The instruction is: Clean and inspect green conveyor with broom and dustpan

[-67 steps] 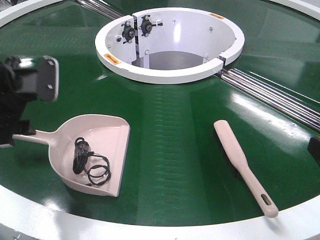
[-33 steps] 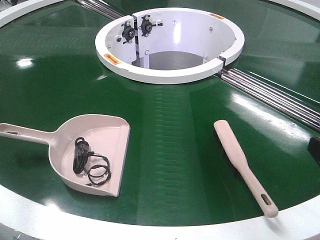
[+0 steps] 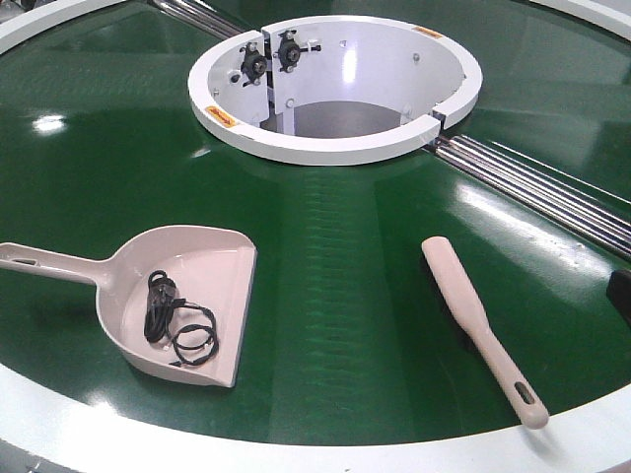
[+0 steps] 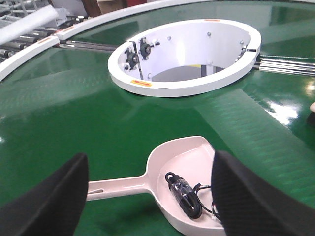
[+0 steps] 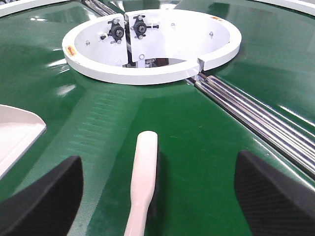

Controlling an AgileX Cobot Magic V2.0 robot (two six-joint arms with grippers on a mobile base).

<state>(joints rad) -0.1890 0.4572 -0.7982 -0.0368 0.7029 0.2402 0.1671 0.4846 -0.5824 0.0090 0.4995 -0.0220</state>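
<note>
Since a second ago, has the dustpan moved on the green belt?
No. In the front view the dustpan lies at the same spot relative to the white central hub, handle pointing left, black cable inside. Only the left hand has left that view.

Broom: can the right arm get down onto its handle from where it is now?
Probably yes. The right gripper is open, its fingers well above the broom, which lies alone on the green belt with nothing over it.

Glossy dark green conveyor (image 3: 335,286), beige-pink dustpan (image 3: 197,266), beige-pink broom (image 3: 463,305).

No legible txt on hub (image 3: 335,148) stickers
</note>
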